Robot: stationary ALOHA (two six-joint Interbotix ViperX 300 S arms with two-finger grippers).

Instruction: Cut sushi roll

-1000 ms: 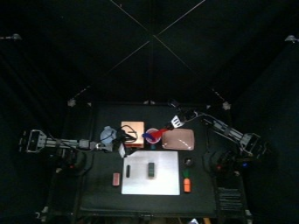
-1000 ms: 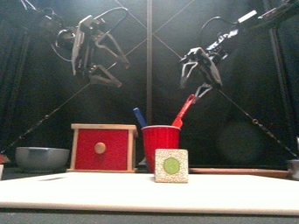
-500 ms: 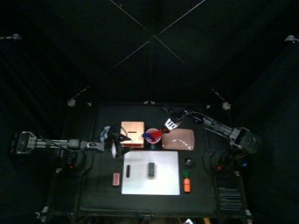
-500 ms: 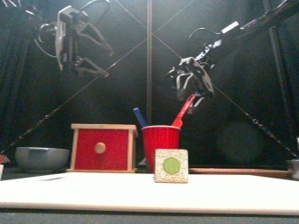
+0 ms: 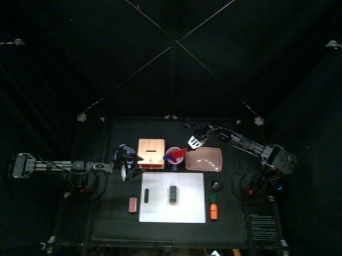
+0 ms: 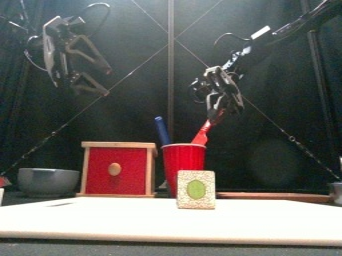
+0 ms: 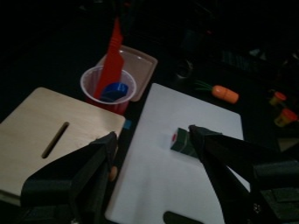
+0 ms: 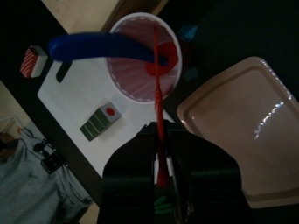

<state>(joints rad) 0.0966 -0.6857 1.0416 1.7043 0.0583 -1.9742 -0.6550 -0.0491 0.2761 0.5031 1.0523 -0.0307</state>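
Red, thin knife handle (image 8: 156, 131) pinched by the right gripper (image 8: 159, 171) above the round plastic cup (image 8: 145, 54); left gripper (image 7: 155, 144) spread wide, empty

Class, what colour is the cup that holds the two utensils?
Red cup, clearest in the front view.

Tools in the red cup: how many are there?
2. In the front view, a blue tool leans left in the cup. A red tool leans right, its top between the jaws of the right gripper. Looking down into the cup, no others show.
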